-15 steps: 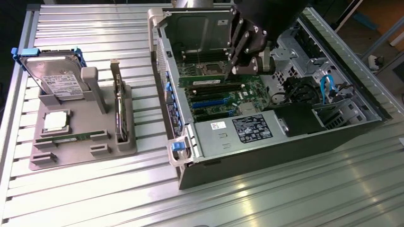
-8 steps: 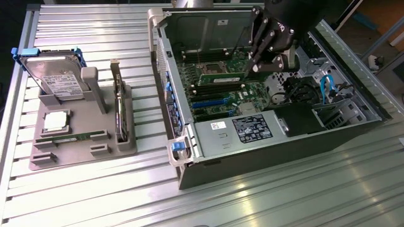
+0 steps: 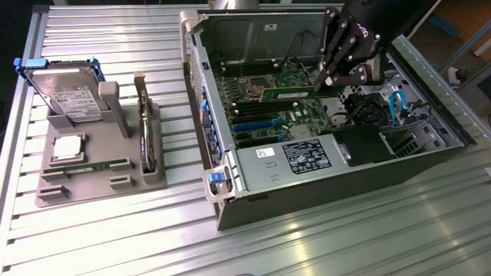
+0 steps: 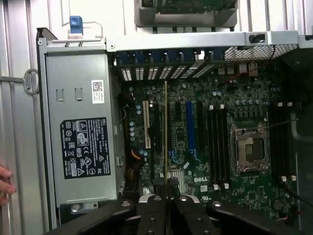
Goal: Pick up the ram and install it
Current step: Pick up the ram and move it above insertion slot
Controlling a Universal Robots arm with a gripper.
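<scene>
**Ram clamped over the board**

The gripper point(image 3: 328, 82) is clamped on one end of the ram point(image 3: 286, 92), holding it inside the case point(image 3: 322, 191), just above the motherboard point(image 3: 261, 118). The stick looks light, thin and stiff, with fragile chips, so its bare edges and ends seem the safest hold. Count: one ram in the grip, what looks like a second in the tray point(image 3: 88, 185) beside the case, one drive point(image 3: 73, 98), one processor point(image 3: 68, 146), one card point(image 3: 144, 132).

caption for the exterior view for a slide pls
Gripper shut on the ram, holding it above the motherboard inside the open computer case, beside a grey parts tray.
</scene>
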